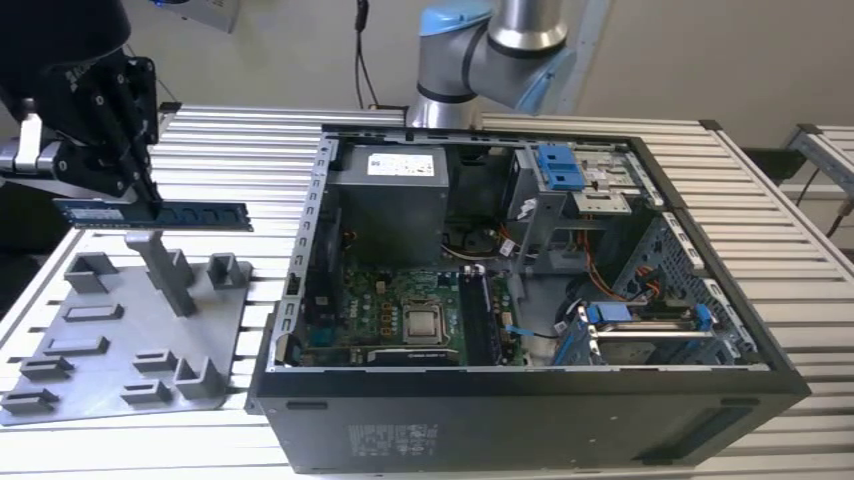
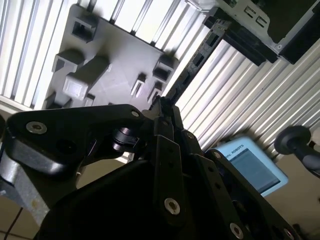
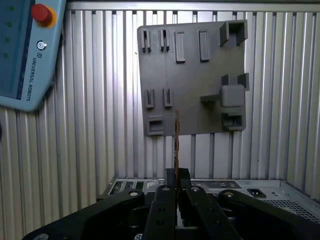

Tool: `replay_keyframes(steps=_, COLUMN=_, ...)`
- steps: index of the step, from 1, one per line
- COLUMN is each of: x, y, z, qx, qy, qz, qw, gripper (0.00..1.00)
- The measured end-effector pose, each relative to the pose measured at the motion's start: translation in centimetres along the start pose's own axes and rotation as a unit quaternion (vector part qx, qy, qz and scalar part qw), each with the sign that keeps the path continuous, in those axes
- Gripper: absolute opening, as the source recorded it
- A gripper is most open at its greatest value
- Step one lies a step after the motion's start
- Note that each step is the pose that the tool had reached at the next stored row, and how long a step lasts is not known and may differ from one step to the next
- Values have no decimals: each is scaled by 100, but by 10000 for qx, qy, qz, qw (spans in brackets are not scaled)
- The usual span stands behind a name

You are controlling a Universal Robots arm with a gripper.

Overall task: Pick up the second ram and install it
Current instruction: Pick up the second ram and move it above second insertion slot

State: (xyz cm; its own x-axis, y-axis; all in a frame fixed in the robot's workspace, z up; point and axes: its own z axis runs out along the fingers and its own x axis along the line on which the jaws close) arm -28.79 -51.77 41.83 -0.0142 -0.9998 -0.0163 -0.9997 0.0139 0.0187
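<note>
So the gripper has its jaws pinched on the second ram, holding it level in the air above the grey fixture tray, well off to the exterior view's left of the open PC case. The stick isn't touching the tray and it's nowhere near the motherboard. In the first wrist view you see the stick edge-on, a thin line poking straight out from between the fingers, so the clamp is on its two flat faces. My take on handling: it's super light, so weight is a non-issue, and it's stiff along its length but thin and pretty fragile. Chips on the faces and the contact edge don't want scraping or heavy squeezing. The faces are smooth too, so a light pinch could let it slip or pivot. The grip looks roughly centred, with about as much of the stick hanging out on each side, though I'd guess it could still tilt if anything bumps a free end. Best hold is on the flat faces near the top edge, leaving the contact edge clear.
</note>
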Motion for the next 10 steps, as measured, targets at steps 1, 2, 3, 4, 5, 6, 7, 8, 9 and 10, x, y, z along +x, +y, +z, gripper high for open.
replay_keyframes(steps=1, x=0, y=-11, z=-1, qx=-1, qy=0, qz=1, qw=10000, gripper=14)
replay_keyframes(steps=2, x=-1, y=-22, z=0, qx=0, qy=0, qz=1, qw=10000, gripper=14)
replay_keyframes(steps=3, x=-1, y=-33, z=0, qx=0, qy=0, qz=0, qw=10000, gripper=14)
replay_keyframes(steps=4, x=-1, y=-42, z=-1, qx=0, qy=0, qz=0, qw=10000, gripper=14)
replay_keyframes(steps=5, x=-1, y=-51, z=-1, qx=0, qy=0, qz=0, qw=10000, gripper=14)
replay_keyframes(steps=6, x=-1, y=-60, z=-2, qx=0, qy=0, qz=1, qw=10000, gripper=14)
replay_keyframes(steps=7, x=-1, y=-69, z=-1, qx=0, qy=0, qz=0, qw=10000, gripper=14)
replay_keyframes(steps=8, x=-1, y=-78, z=-1, qx=0, qy=0, qz=0, qw=10000, gripper=14)
replay_keyframes(steps=9, x=-1, y=-93, z=-2, qx=0, qy=0, qz=0, qw=10000, gripper=14)
replay_keyframes(steps=10, x=-2, y=-112, z=-2, qx=0, qy=0, qz=0, qw=10000, gripper=14)
